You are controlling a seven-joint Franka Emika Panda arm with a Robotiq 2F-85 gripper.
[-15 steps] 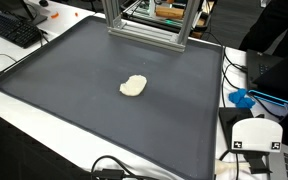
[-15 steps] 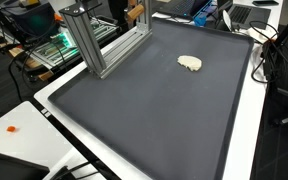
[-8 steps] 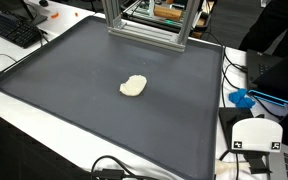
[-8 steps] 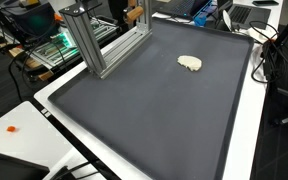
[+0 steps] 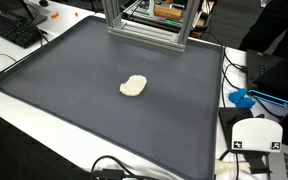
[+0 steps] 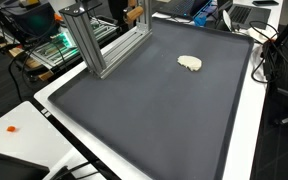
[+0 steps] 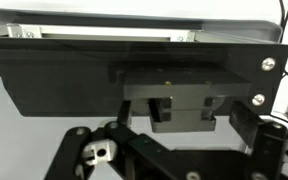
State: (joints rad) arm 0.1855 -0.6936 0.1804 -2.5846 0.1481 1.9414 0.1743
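Note:
A cream-coloured lump (image 5: 133,86) lies alone near the middle of a dark grey mat (image 5: 74,100); it also shows as the lump (image 6: 189,63) towards the far side of the mat (image 6: 154,120). Neither arm nor gripper appears in the exterior views. In the wrist view, my gripper (image 7: 179,142) sits close under a black plate with screws (image 7: 269,63) and a dark block (image 7: 182,108). Its black links spread out to the left and right, the jaws stand apart, and nothing is held between them. The lump is out of the wrist view.
An aluminium frame (image 5: 144,25) stands at the mat's far edge, seen again as the frame (image 6: 94,40). A keyboard (image 5: 12,28), a blue object (image 5: 242,98), a white device (image 5: 256,135) and cables lie around the mat. A small orange piece (image 6: 12,129) rests on the white table.

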